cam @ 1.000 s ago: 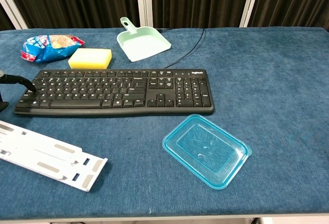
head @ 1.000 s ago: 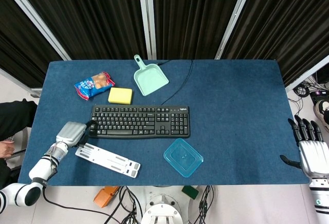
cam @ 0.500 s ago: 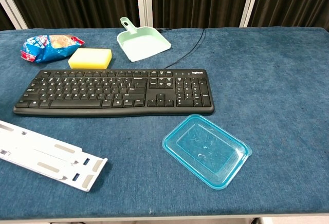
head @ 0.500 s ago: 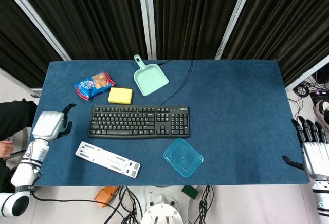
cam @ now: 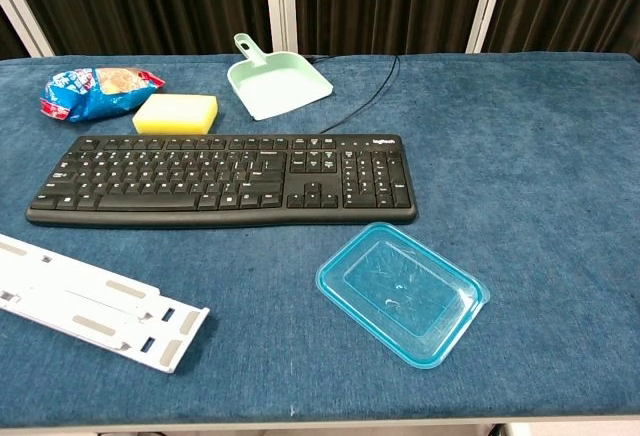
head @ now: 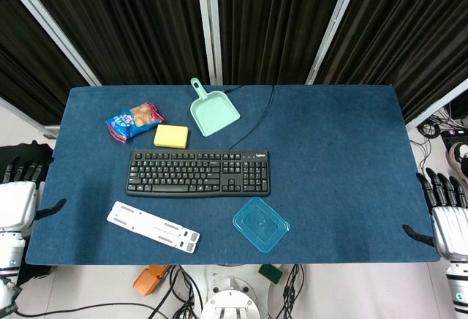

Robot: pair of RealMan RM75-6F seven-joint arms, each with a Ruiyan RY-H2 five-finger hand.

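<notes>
**Both hands off the table edges, keyboard at centre**

Left hand (head: 16, 203) sits just off the left edge of the blue table (head: 344, 158), well left of the keyboard (head: 198, 173). Fingers apart and extended, thumb out to the side, holding nothing. Nearest thing to it is the white flat stand (head: 153, 227), which lies tilted just below the keyboard's left half, not touching it.

Right hand (head: 447, 216) sits off the right edge of the table, far right of the keyboard. Fingers spread upward, thumb out, nothing in it. Neither hand shows in the chest view.

The black keyboard lies flat, roughly parallel to the table's front edge, in the middle-left of the table. Its black cable (head: 252, 125) runs from its upper right up to the back edge.

Blue clear plastic lid (head: 260, 224) lies just below the keyboard's right end, close but apart from it. Yellow sponge (head: 171, 136) is just above the keyboard's left part. Blue snack packet (head: 133, 121) is up-left of the sponge, near it. Mint-green dustpan (head: 213, 110) is above the keyboard's middle, handle pointing toward the back, beside the cable.
</notes>
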